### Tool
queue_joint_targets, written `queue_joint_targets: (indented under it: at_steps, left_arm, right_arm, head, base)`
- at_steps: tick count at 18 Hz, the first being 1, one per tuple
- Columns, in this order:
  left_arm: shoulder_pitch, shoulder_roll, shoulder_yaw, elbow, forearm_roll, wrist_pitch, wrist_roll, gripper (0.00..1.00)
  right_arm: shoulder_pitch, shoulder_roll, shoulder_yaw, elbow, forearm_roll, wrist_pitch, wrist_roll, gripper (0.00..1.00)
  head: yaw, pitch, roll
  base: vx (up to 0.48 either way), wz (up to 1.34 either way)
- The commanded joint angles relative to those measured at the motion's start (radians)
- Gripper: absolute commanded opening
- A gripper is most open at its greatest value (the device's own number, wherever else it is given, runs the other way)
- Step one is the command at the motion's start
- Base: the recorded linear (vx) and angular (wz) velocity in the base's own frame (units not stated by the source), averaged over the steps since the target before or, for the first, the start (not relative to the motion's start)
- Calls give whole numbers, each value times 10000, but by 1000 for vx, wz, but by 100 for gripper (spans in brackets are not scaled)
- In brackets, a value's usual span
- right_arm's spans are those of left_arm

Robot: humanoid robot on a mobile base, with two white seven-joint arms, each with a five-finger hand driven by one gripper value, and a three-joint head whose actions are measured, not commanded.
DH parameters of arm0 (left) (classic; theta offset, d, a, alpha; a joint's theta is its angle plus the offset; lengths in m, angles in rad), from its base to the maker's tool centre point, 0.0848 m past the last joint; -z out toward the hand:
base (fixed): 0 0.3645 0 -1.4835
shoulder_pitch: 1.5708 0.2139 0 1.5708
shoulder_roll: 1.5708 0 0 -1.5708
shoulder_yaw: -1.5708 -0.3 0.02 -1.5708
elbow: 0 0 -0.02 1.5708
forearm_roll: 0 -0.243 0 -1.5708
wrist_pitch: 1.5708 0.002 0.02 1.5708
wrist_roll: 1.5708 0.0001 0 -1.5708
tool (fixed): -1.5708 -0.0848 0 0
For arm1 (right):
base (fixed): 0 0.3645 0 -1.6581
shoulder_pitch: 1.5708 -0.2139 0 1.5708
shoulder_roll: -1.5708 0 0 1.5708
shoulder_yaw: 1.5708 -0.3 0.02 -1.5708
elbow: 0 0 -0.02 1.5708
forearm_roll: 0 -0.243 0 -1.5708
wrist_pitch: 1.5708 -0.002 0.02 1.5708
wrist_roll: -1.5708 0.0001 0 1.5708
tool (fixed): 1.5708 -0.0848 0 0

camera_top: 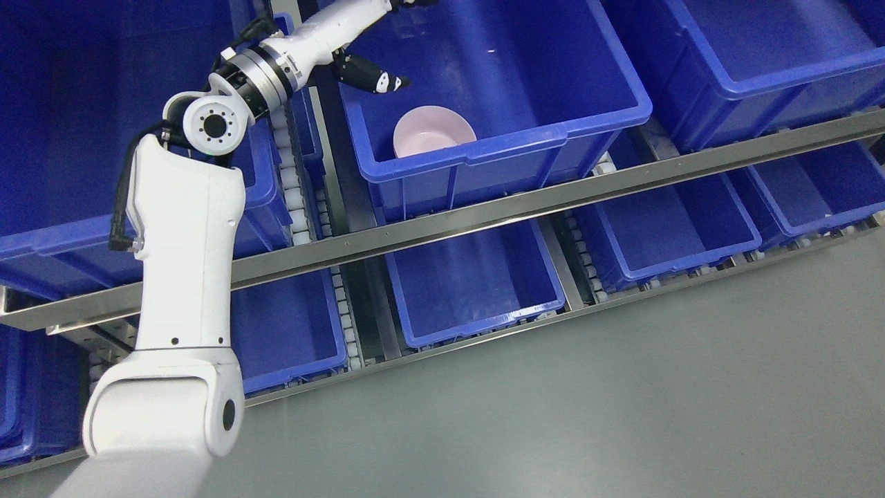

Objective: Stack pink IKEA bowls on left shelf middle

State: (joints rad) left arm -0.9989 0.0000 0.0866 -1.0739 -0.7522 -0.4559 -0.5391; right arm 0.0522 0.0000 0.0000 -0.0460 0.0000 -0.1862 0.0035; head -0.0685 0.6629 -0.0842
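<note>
Pink bowl (433,131) sat alone in middle blue bin (553,131); you saw no stack yet. Left hand (373,75) hovered above; mostly cropped, finger state undeterminable. Stacking remained.

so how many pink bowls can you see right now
1. The pink bowl sits upright in the near left corner of the blue bin on the upper shelf. More may be nested inside it; I cannot tell.

left hand (370,75) hovers above pink bowl (433,131) in blue bin (553,135).
</note>
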Motion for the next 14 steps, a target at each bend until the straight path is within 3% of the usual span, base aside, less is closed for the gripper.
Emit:
queue_joint_targets:
  at_steps: [1,3,5,14]
  left_arm:
    - [278,175,454,78,2418,583,3312,95]
    - [798,175,453,-882,5361,2357,4269,96]
    - [1533,175,438,-2093,6659,3465,4439,99]
    - [3255,175,85,-3742,6663,3853,4869,100]
  right_arm:
    - [-1,-175,-107,0,77,6,-4,100]
    - [-1,-175,-107,0,77,6,-4,100]
    - [-1,-175,-107,0,77,6,-4,100]
    - [-1,-175,-107,0,77,6,-4,100]
  head:
    - [0,0,0]
    - [0,0,0]
    - [0,0,0]
    - [0,0,0]
  base:
    - [0,0]
    - [0,0]
    - [2,-12]
    - [-7,-65]
